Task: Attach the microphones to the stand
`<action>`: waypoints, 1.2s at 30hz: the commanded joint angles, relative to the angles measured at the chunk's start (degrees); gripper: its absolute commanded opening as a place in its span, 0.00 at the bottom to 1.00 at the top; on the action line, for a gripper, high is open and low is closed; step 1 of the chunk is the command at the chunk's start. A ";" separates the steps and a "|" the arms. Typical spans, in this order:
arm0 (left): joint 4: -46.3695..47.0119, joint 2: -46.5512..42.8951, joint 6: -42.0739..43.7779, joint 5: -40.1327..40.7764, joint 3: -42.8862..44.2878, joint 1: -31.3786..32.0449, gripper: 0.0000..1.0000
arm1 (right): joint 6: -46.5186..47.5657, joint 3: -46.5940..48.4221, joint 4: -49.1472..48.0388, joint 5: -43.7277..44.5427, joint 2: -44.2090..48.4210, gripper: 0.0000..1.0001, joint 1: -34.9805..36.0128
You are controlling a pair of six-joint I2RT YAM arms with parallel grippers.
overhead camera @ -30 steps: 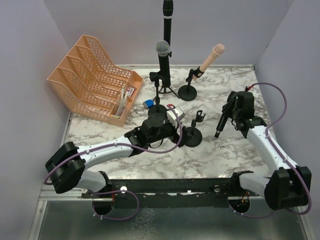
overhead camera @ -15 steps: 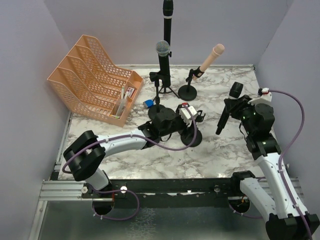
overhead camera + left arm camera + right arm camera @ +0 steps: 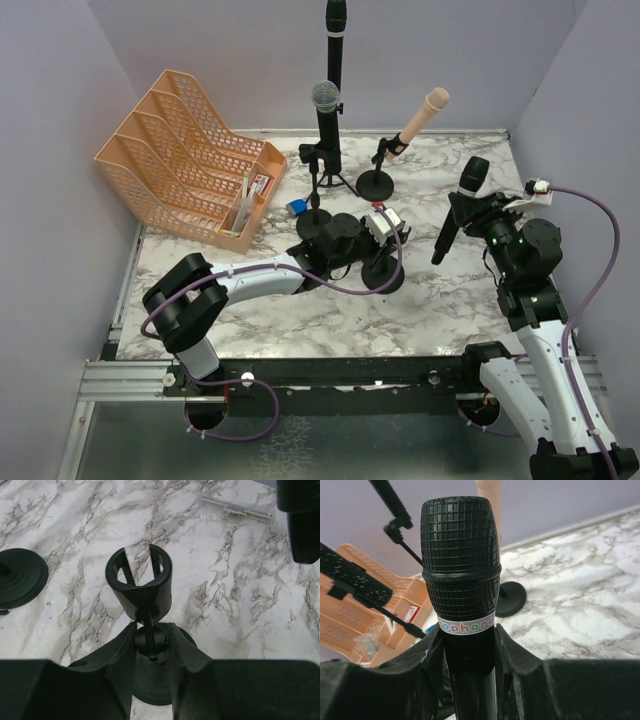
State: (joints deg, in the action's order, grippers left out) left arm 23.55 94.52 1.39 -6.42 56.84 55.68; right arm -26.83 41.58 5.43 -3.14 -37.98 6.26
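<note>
Right wrist: right gripper [image 3: 470, 640] grips the stiff, probably light black plastic microphone [image 3: 461, 555] below its head; left gripper [image 3: 151, 630] pinches the black clip-topped stand [image 3: 140, 580].

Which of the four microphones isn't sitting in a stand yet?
The black microphone clamped in the right gripper; the pink one, the silver-headed one and the rear black one are already mounted.

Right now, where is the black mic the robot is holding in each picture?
Top external: the mic is right of middle, tilted, in the right jaws.
Left wrist: a black shape at the top right edge may be its tail end; I cannot tell.
Right wrist: dead centre, head up, a jaw on each side.
Shared landmark: the marble table shows in all three.
</note>
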 commanded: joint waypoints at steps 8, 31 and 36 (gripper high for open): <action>-1.12 -2.52 1.26 -2.25 0.47 -0.04 0.00 | -0.44 -4.04 -25.24 -12.96 0.63 0.01 -0.22; -4.42 -11.87 -1.20 -10.85 -9.04 -0.31 0.00 | -10.51 -12.73 -60.00 -30.83 -11.16 0.01 0.43; -3.92 -11.62 -1.14 -10.62 -9.50 -0.34 0.00 | -11.17 -12.05 -63.86 -32.19 -14.04 0.01 2.84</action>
State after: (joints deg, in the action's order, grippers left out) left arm 18.41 83.99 0.84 -15.42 48.36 55.46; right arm -36.60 28.88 -50.78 -32.53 -50.70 7.29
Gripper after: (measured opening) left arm 0.178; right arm 0.361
